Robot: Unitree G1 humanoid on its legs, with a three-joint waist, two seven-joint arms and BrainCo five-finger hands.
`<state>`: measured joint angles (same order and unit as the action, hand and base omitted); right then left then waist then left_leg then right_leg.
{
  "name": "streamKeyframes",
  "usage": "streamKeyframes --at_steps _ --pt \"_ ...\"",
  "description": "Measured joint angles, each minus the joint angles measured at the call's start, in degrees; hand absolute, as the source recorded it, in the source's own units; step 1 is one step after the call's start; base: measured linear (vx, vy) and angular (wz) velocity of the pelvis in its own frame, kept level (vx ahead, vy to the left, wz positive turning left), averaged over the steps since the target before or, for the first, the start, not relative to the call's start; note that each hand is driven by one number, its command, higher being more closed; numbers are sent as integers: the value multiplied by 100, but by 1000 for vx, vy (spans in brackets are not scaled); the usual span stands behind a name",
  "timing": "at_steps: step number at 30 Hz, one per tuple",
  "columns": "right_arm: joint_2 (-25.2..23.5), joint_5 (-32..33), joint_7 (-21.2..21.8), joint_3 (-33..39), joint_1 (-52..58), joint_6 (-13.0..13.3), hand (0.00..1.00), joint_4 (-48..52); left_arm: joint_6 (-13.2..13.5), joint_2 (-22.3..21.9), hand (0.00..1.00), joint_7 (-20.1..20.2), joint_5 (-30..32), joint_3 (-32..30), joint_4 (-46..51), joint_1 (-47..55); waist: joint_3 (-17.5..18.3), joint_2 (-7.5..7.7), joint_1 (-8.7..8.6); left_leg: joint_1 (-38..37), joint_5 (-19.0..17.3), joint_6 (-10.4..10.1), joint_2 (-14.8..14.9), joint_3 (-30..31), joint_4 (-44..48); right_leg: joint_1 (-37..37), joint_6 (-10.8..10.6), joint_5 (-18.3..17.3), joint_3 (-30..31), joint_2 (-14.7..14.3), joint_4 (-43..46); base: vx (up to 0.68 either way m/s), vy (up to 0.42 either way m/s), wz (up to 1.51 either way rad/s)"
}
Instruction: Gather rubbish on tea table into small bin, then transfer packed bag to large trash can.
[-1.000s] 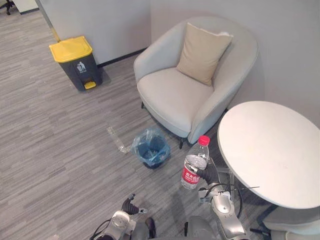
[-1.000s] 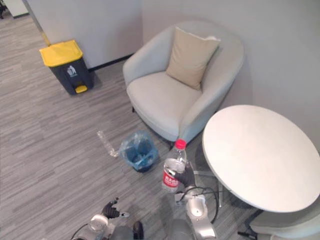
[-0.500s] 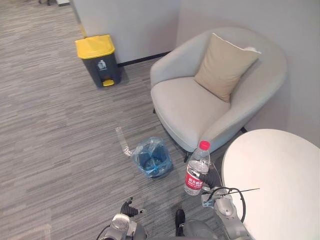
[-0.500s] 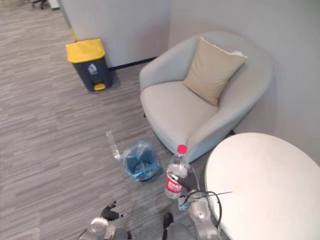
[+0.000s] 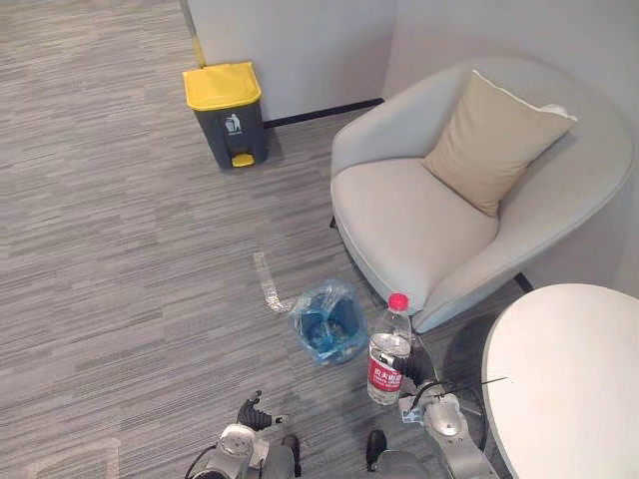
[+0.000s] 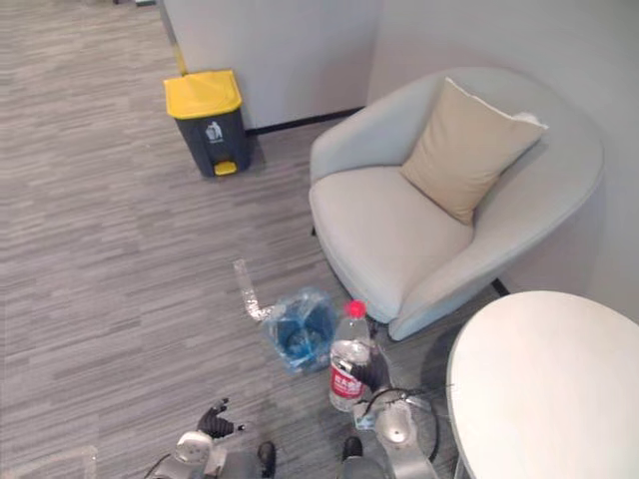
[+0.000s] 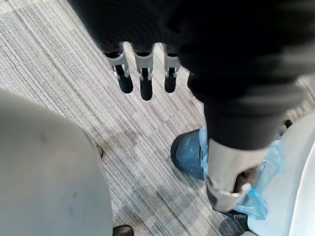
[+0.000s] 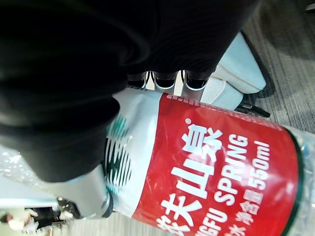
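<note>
While the right hand point(image 5: 413, 366) curls its fingers point(image 8: 165, 81) and thumb round the water bottle point(image 5: 388, 349), the bottle stands upright in that grip, red cap on top and red label facing the head camera; it is held off the floor, between the tea table point(image 5: 569, 389) and the small bin point(image 5: 327, 324), just past the table's left edge and close beside the bin's right side. The small bin sits on the grey carpet near the front of the armchair point(image 5: 419, 230), lined with a blue bag whose loose rim stands up around it; a clear strip point(image 5: 268, 282) lies flat on the carpet just to the bin's left, and what it is cannot be told. A tan cushion point(image 5: 494, 140) leans against the armchair's back; the large trash can point(image 5: 230, 115), dark grey with a yellow lid closed, stands against the far wall, well apart from the bin. The left hand point(image 7: 142, 78) hangs low over the carpet at the robot's left, fingers straight and holding nothing; its wrist view takes in the blue-lined bin beyond the thumb.
</note>
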<state>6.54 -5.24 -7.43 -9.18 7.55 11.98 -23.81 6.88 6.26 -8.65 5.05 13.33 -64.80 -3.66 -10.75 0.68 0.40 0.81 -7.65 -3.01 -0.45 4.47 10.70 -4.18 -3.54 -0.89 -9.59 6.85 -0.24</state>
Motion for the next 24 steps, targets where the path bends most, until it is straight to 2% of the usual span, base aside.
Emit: streamKeyframes --at_steps 3,9,12,13,15,19,24 --pt "14 -156 -31 -1 -12 -30 100 -97 6 -17 0 0 -1 15 1 7 3 -11 -3 6 47 61 22 121 -121 10 0 0 -104 -33 -9 -47 -39 19" --pt "51 -336 -156 -5 -128 -64 100 -306 13 -11 0 -3 -10 12 16 2 -28 -33 -2 259 241 -16 10 412 -270 242 0 3 -318 -38 71 -82 -24 22" --pt "185 -373 -243 -5 -720 -64 100 -468 28 -41 0 -10 -70 3 144 -172 -386 -181 0 748 360 -51 -5 482 -110 806 24 -13 -350 5 474 -152 13 11" --pt "302 -362 -265 -15 -1065 -67 100 -478 31 -40 0 -19 -130 -4 222 -319 -680 -285 7 970 380 -74 -5 461 29 1106 47 -46 -298 28 740 -149 17 -5" --pt "365 -347 -267 -61 -1364 -69 100 -484 34 -20 0 -31 -254 -51 223 -441 -863 -315 33 1153 381 -76 -3 384 110 1424 67 -113 -204 49 1033 -198 5 -18" --pt "478 -88 -271 -349 -2247 -71 100 -484 43 -15 0 -135 -555 -248 232 -763 -1200 -275 36 1929 372 -94 8 183 486 2548 108 -371 57 149 1984 -136 -13 -17" --pt "483 91 -375 -487 -2868 -79 100 -344 148 -114 0 -254 -815 -500 463 -969 -1383 -264 68 2747 248 -183 46 55 1034 3451 185 -568 127 204 2659 -89 -20 -6"
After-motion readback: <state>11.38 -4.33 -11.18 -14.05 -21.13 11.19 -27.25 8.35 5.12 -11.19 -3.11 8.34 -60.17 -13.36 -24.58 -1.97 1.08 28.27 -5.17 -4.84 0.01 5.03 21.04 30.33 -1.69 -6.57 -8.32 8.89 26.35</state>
